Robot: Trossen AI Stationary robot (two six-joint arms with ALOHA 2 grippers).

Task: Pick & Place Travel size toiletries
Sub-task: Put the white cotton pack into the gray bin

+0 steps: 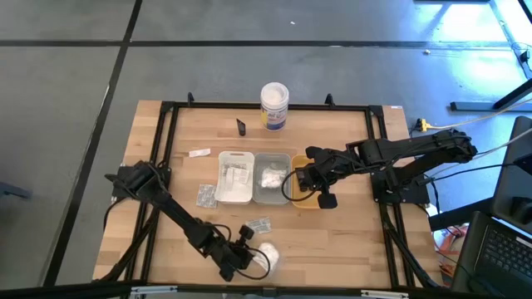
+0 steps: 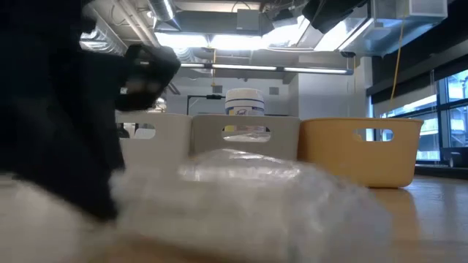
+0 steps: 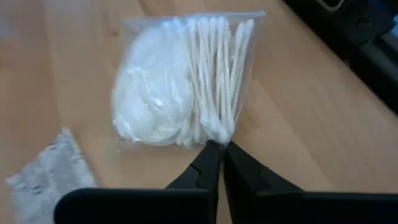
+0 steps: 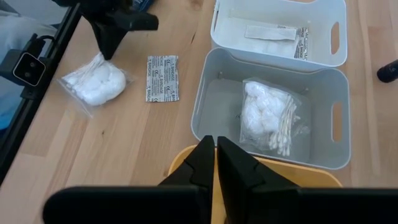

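The left gripper (image 3: 217,152) is clenched on the edge of the cotton bag (image 3: 180,81), which lies on the table (image 3: 298,112) just ahead of its fingertips. The bag looks light, soft and slippery; its thin film edge by the swab ends seems the best hold. Farther off, the right gripper (image 4: 214,149) hovers clenched and empty above the orange tray (image 4: 186,158), with the grey tray (image 4: 211,93) and its bagged cotton beyond.
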